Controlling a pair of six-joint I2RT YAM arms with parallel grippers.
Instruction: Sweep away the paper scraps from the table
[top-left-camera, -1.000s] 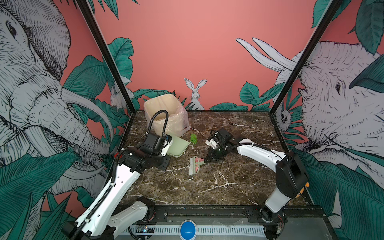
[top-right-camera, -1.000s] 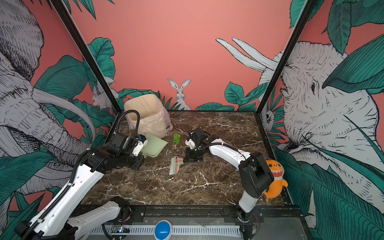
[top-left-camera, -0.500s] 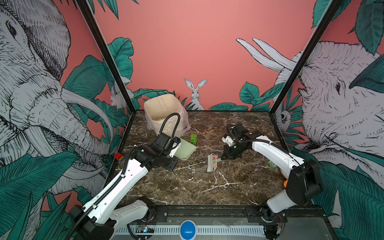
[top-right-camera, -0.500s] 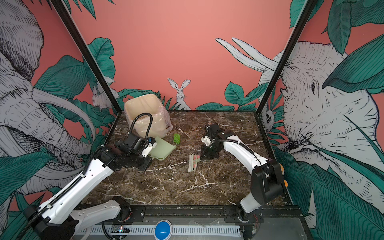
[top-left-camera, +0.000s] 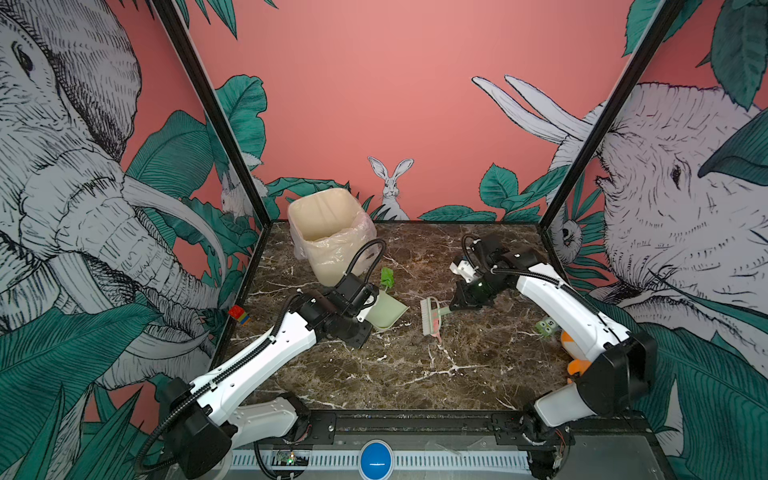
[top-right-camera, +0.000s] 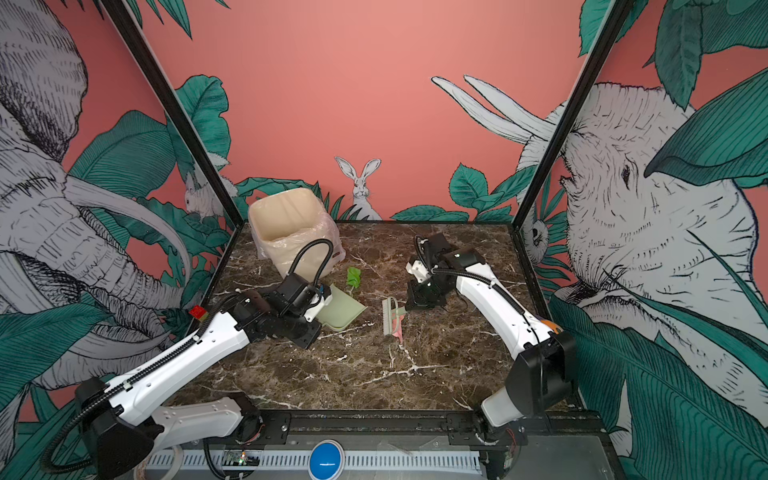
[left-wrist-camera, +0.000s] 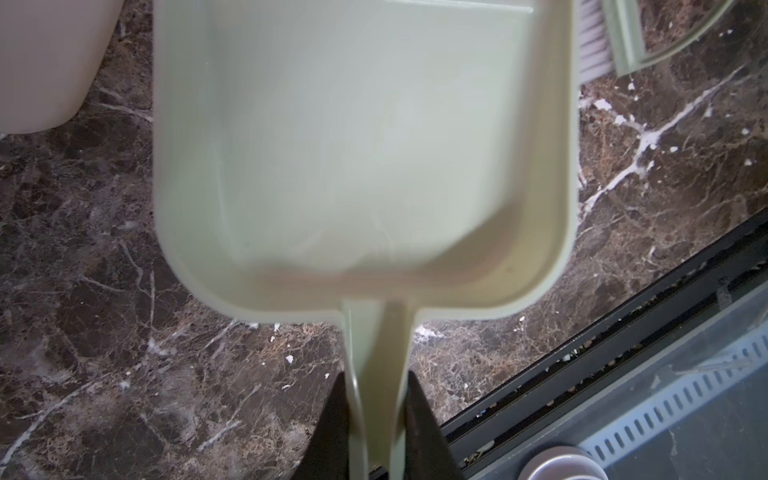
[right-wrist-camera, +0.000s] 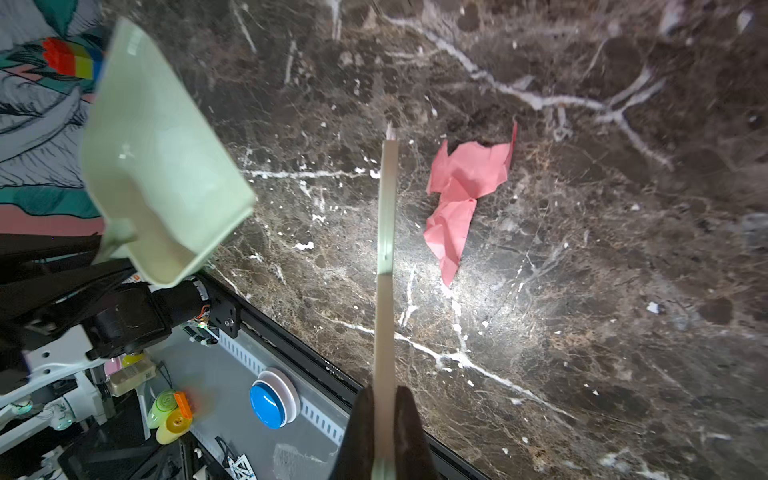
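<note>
Robot test booth: jungle-mural panels (top-left-camera: 374, 104), black frame posts (top-left-camera: 208, 104), marble-look table (top-left-camera: 395, 374), left arm (top-left-camera: 266, 353), right arm (top-left-camera: 573, 316) rail-mounted.

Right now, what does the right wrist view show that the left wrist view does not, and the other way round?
Only the right wrist view shows a pink paper scrap lying on the table beside the brush, and the right gripper shut on the brush handle. Only the left wrist view shows the side of the beige bin. Both show the pale green dustpan, part of the brush and the marble table.
</note>
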